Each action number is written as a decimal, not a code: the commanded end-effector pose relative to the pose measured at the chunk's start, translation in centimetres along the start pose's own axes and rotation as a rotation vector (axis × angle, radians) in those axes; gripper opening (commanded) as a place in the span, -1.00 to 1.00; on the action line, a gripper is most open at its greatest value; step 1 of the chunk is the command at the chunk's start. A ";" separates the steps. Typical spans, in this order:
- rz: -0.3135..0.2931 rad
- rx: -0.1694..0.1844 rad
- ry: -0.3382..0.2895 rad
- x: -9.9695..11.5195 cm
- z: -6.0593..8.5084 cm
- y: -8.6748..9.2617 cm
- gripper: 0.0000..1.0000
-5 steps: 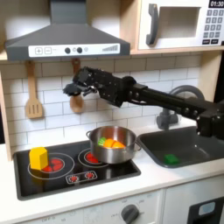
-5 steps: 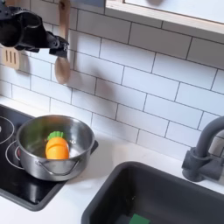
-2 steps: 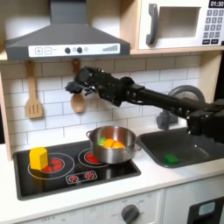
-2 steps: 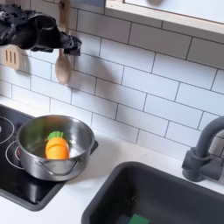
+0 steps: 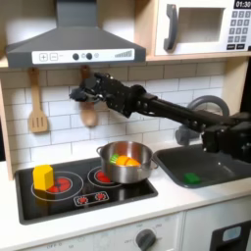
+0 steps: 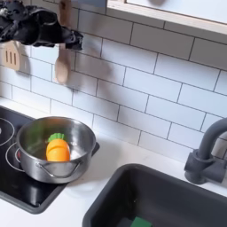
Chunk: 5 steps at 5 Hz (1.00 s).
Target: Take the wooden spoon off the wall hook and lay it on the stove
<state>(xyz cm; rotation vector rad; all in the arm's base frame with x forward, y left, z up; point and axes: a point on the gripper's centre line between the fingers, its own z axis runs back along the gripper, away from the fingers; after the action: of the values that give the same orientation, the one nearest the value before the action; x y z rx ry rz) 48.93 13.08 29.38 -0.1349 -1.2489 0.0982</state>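
Hanging vertical on tiled wall: wooden spoon, bowl down, handle up, well above stove. Gripper sat at spoon handle, level with upper part; jaw state could not be told. Count: one spoon, one slotted spatula, one pot, two burners.

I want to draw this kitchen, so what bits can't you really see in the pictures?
- The gripper tips in the first exterior view: too small and dark to tell if they pinch the wooden spoon.
- Part of the spoon's handle, in both exterior views: hidden behind the arm.
- The stove in the second exterior view: cut off by that picture's left edge.
- The pot contents: blurry orange and green.
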 end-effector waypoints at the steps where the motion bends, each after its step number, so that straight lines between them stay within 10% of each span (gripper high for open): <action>1: 0.020 0.010 -0.010 0.7 -0.6 0.6 1.00; 2: 0.033 -0.043 0.014 0.5 -0.8 0.1 1.00; 3: 0.015 -0.022 -0.003 0.8 -0.8 0.0 -1.00; 5: 0.019 -0.018 -0.006 0.8 -0.7 0.2 -1.00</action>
<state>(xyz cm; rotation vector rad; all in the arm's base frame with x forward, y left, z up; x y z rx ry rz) 49.95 13.32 29.95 -0.1602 -1.2545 0.0976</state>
